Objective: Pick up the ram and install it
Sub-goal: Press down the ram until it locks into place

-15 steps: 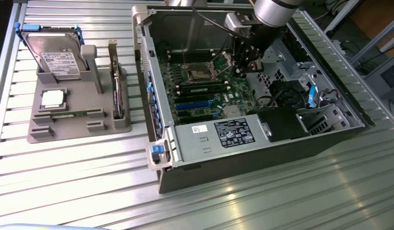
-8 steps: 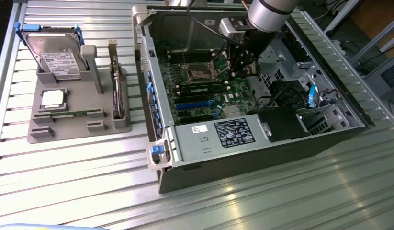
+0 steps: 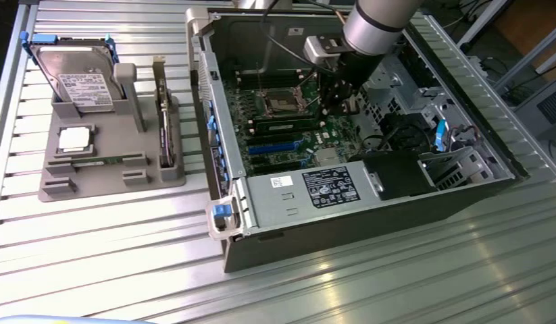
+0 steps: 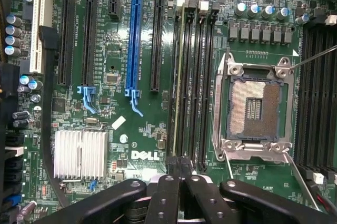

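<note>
Gripper clenched, fingertips pressed together with nothing between them. Hangs inside the open computer case over the motherboard, tips right at the near end of the ram; contact likely but can't confirm.

Ram stands on edge in a memory slot just beside the empty CPU socket, looks seated. In the exterior view, lies at about 8 o'clock from the gripper.

Probably handles as light, stiff and thin. Fragile at chips and edge contacts. Best held or pushed along the bare top edge or short ends, never the faces.
</note>
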`<state>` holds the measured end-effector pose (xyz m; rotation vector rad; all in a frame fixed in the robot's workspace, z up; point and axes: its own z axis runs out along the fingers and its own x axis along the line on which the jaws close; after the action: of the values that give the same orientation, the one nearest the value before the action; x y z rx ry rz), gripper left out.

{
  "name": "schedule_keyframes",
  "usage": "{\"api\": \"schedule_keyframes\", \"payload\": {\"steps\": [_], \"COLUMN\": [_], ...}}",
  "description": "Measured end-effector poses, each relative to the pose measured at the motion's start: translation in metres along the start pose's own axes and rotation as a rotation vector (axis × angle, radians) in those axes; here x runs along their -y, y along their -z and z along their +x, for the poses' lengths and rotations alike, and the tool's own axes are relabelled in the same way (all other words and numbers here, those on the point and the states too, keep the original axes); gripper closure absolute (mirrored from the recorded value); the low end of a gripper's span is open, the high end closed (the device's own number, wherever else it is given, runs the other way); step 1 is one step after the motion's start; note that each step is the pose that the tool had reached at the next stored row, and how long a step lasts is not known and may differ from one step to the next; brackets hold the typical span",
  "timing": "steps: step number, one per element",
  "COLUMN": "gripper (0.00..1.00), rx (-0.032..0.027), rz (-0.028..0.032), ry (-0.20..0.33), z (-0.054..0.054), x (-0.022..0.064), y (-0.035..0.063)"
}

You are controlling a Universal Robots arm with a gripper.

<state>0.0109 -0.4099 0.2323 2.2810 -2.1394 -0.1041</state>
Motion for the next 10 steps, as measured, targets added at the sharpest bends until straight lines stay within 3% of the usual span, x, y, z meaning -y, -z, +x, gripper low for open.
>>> {"api": "schedule_keyframes", "payload": {"steps": [2, 6, 7, 10], "gripper": [0.90, 0.90, 0.90, 0.90], "rx": [0.0007, 0.0007, 0.0010, 0.0012], "rz": [0.0009, 0.0013, 0.0017, 0.0053], "ry": [0.000, 0.000, 0.000, 0.000], "z": [0.000, -0.001, -0.001, -0.002], "x": [-0.0002, -0.0011, -0.0048, -0.0279], "y": [-0.0017, 0.0154, 0.0158, 0.0146]}}
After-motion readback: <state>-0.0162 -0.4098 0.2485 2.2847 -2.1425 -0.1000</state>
